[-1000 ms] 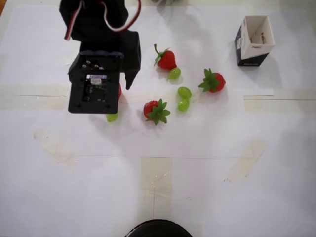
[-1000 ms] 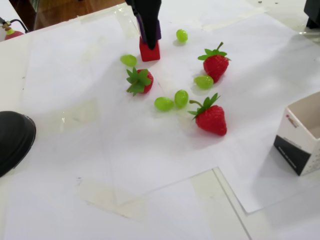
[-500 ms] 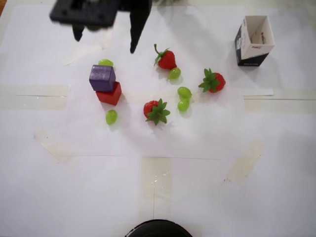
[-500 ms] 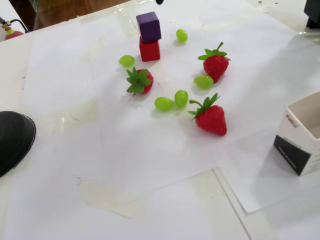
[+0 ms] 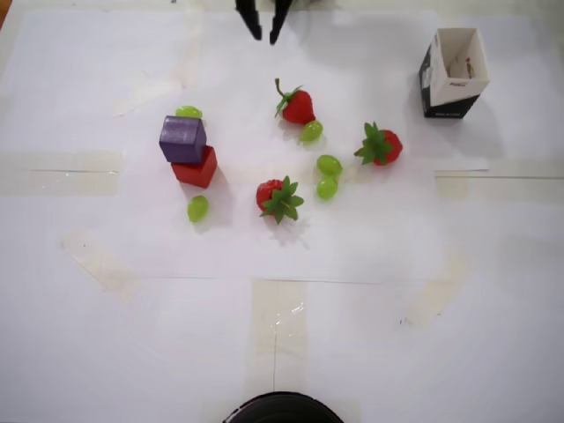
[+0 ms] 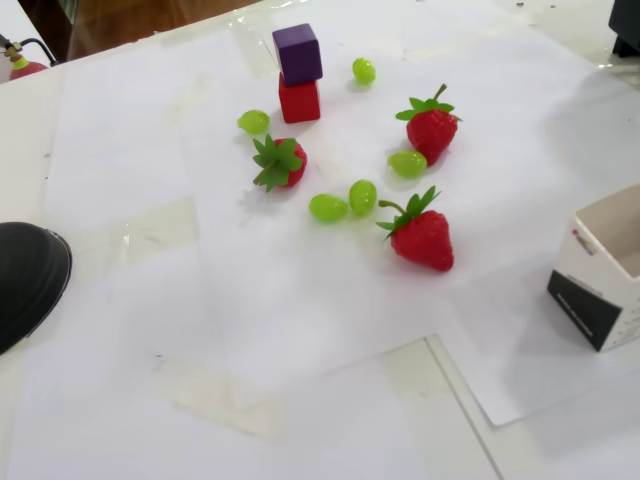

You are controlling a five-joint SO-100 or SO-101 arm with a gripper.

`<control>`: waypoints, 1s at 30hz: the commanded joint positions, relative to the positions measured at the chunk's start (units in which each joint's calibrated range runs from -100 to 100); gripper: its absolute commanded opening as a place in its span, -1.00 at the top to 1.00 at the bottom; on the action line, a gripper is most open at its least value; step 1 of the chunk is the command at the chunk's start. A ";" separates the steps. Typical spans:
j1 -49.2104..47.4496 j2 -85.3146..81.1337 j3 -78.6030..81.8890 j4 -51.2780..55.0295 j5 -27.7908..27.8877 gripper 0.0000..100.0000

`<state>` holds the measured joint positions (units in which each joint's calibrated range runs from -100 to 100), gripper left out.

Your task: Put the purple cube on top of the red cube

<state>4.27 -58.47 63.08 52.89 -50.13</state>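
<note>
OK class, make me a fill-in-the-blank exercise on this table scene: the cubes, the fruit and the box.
1. The purple cube sits on top of the ____ cube.
2. The number of strawberries on the paper is ____.
3. In the overhead view, the gripper at the top edge holds ____.
4. In the overhead view, the box stands at the top ____ corner.

Missing words: red; three; nothing; right
</note>
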 commanded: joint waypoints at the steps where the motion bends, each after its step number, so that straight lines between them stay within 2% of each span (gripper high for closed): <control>1: -0.30 -16.76 15.47 -7.22 1.03 1.00; 11: 0.88 -38.86 35.10 -8.28 2.44 1.00; 30: 2.57 -39.12 36.92 -2.40 4.10 1.00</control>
<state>6.22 -96.82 100.00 49.64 -46.57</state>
